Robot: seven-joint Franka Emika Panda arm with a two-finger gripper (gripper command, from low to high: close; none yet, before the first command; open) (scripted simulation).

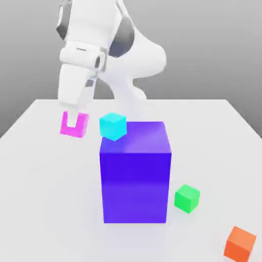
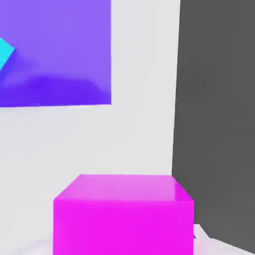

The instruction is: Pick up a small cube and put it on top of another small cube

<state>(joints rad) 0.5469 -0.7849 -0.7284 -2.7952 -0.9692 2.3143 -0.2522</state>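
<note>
A Panda arm's pincer (image 1: 74, 118) reaches down over the small magenta cube (image 1: 74, 124) at the far side of the white bench (image 1: 46, 179), towards the exterior view's left. One pale finger (image 1: 74, 118) shows against the cube's near face, with magenta visible on either side of it, so the fingers appear to straddle the cube and to have clenched on it. The cube looks to be held in the air, well above the bench, and square to the hand, a pose that suits a straight top-down grip.

In the hand view the magenta cube (image 2: 123, 214) sits close under the camera, centred, which suggests the hand has been lined up on it deliberately.

Just beside it, towards the exterior view's right, the cyan cube (image 1: 112, 126) stands apart from the magenta one, in full view on top of the big blue-violet block (image 1: 135, 173). As the nearest small cube it seems the likeliest to be stacked upon, and a short sideways carry would reach it. The tall block could crowd that approach.

Further out, a green cube (image 1: 187, 198) rests near the block's base, and an orange cube (image 1: 240, 243) lies at the near corner, both well apart from the work.
</note>
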